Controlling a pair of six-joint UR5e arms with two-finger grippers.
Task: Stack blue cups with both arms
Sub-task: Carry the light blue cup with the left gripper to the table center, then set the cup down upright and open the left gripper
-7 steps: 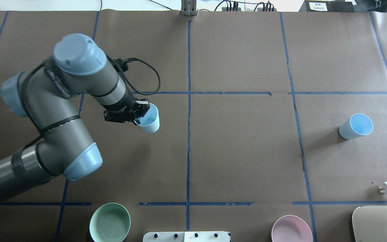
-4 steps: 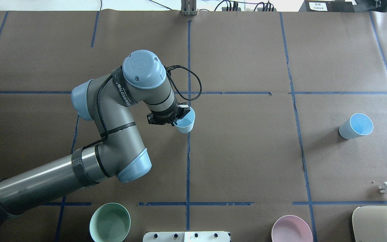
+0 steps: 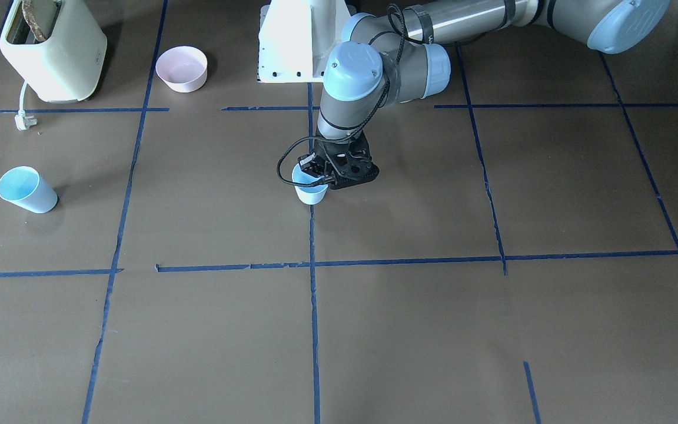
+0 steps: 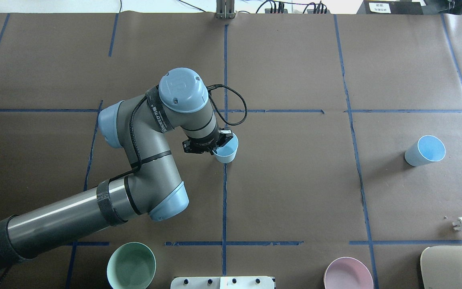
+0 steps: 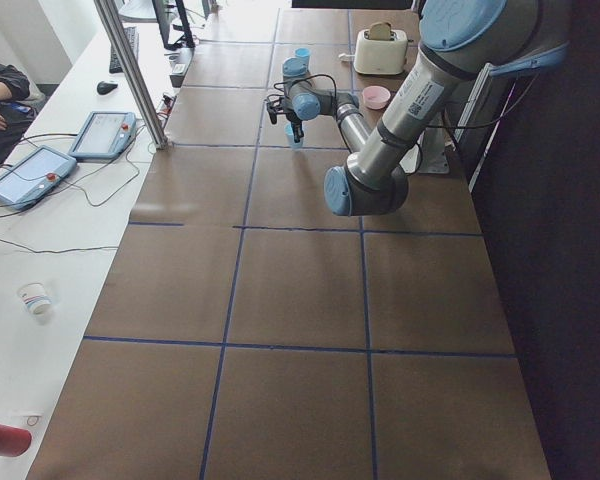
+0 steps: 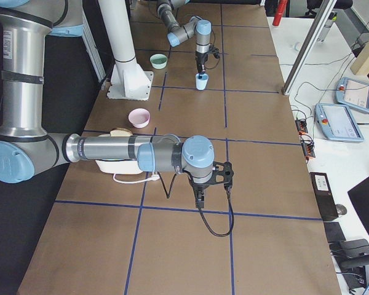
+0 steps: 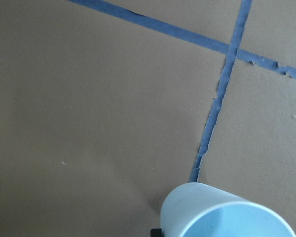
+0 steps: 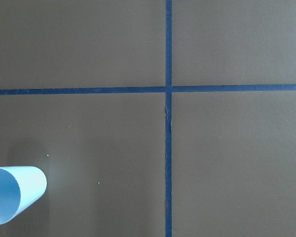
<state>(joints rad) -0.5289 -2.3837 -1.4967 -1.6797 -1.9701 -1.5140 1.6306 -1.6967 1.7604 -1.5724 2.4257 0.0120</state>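
My left gripper is shut on the rim of a pale blue cup and holds it upright at the table's centre tape line. The gripper and the held cup show the same way in the front-facing view. I cannot tell whether the cup touches the table. Its rim fills the bottom of the left wrist view. The second blue cup stands alone at the right, also seen from the front and in the right wrist view. My right gripper shows only in the exterior right view; I cannot tell whether it is open or shut.
A mint-green bowl and a pink bowl sit at the near edge beside the white pedestal. A cream toaster with a loose plug is near the right corner. A metal post stands at the far edge.
My left arm has carried the held cup rightwards from the table's left half to the centre tape line. The second cup has not moved.
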